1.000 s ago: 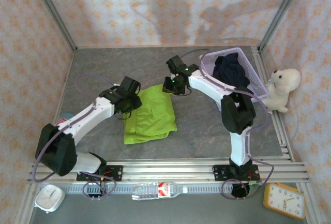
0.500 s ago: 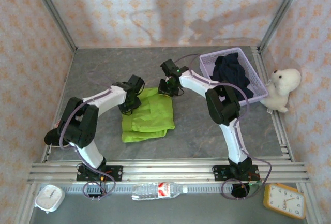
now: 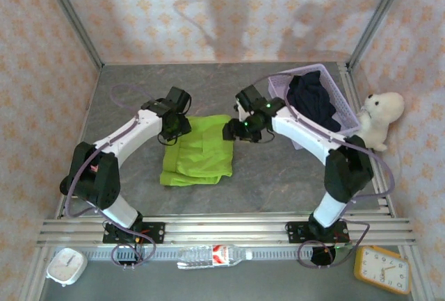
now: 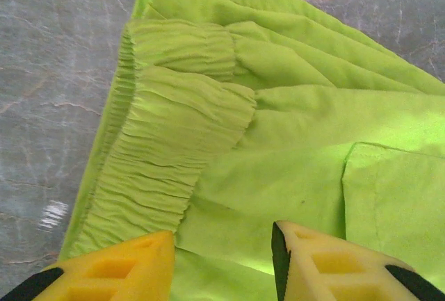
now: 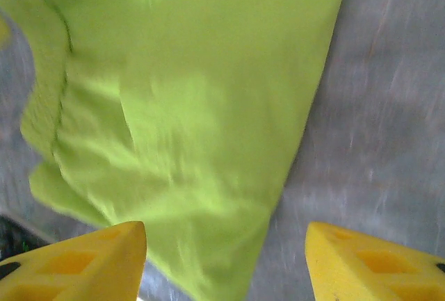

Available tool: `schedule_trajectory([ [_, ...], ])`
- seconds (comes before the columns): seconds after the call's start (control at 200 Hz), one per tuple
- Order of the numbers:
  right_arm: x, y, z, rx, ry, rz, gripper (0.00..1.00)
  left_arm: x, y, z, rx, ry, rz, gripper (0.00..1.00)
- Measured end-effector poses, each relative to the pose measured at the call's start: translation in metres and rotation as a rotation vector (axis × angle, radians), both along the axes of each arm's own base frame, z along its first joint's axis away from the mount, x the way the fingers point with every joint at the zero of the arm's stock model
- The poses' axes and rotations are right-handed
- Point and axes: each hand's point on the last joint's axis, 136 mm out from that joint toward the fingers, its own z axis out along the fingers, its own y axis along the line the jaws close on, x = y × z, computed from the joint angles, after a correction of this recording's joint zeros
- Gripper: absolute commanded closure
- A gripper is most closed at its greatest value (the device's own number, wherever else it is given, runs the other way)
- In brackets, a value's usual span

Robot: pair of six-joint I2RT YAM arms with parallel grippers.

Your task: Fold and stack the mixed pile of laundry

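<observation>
The lime-green garment [image 3: 198, 155] lies folded flat on the grey table, between the two arms. My left gripper [image 3: 178, 126] hovers over its far left corner. In the left wrist view the elastic waistband [image 4: 174, 148] lies bunched below the left gripper [image 4: 222, 263], which is open with the cloth flat beneath it. My right gripper [image 3: 231, 131] is at the garment's far right corner. The right gripper [image 5: 226, 259] stands wide open above the green cloth's edge [image 5: 174, 92] and bare table. The dark navy garment [image 3: 313, 96] sits heaped in the basket.
The lavender basket [image 3: 278, 82] stands at the back right, with a white plush toy [image 3: 379, 117] beside it at the wall. A bottle [image 3: 212, 254], a white timer [image 3: 66, 266] and a yellow clock [image 3: 382, 267] lie below the rail. Bare table [image 3: 278, 169] shows right of the green garment.
Both grippers have opened and let go of the green garment's far edge. The right gripper has drawn back toward the rail. The garment now lies spread wider along its far edge.
</observation>
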Motion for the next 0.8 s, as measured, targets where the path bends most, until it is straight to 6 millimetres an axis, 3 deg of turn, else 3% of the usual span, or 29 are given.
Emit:
schedule_trajectory([
  [0.165,-0.07,0.001,-0.05,-0.031,0.196,0.118,0.38,0.001,-0.009,-0.035,-0.003,0.076,0.0,0.6],
  [0.27,-0.095,0.012,-0.067,-0.033,0.264,0.175,0.42,-0.003,-0.007,-0.065,0.022,0.143,0.004,0.6],
  [0.325,-0.099,0.02,-0.071,-0.021,0.269,0.193,0.51,-0.005,-0.006,-0.073,0.03,0.161,0.004,0.6],
  [0.38,-0.098,0.024,-0.074,-0.017,0.271,0.192,0.66,-0.004,-0.006,-0.075,0.031,0.159,0.005,0.61],
  [0.545,-0.093,0.022,-0.082,-0.037,0.254,0.188,0.98,-0.003,-0.004,-0.077,0.052,0.159,-0.002,0.61],
  [0.796,-0.089,-0.003,-0.09,-0.142,0.172,0.202,1.0,0.004,-0.003,-0.078,0.11,0.18,-0.052,0.61],
])
